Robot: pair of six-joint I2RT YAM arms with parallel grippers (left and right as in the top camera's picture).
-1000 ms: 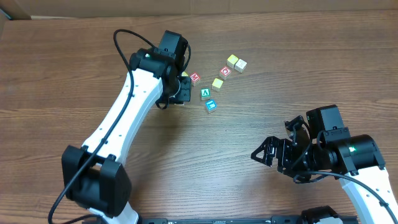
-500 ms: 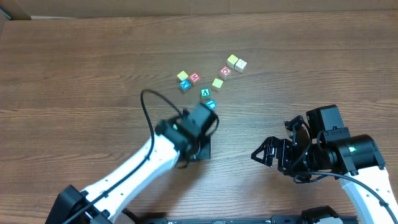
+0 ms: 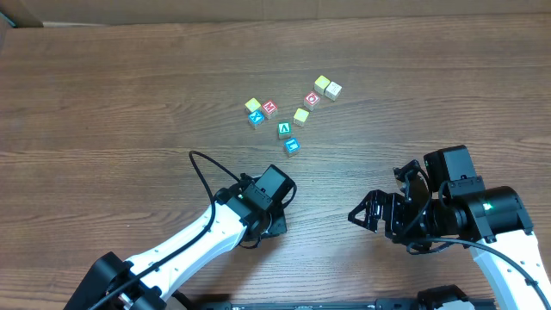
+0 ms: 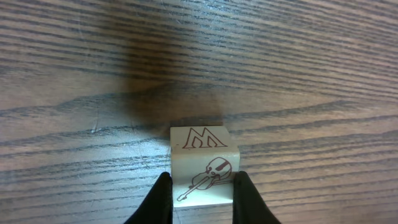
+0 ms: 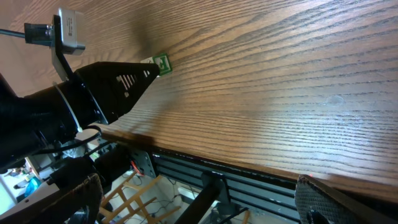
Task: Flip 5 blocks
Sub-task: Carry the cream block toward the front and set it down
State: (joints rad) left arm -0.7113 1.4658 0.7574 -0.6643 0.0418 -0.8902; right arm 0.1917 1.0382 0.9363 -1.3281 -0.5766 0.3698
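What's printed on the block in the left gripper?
Cream block: brown letter M and a violin drawing, clearest in left wrist view.

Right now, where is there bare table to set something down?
Bare wood: between the blocks and the right arm, and the wide stretch left of the blocks, beyond the left arm. Crowded: among the blocks.

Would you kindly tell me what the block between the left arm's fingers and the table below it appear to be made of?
The block: probably pale bare wood, matte; cream faces with a brown-printed M and violin. The table: brown wood or wood-look laminate, slight sheen; long streaky grain lines.
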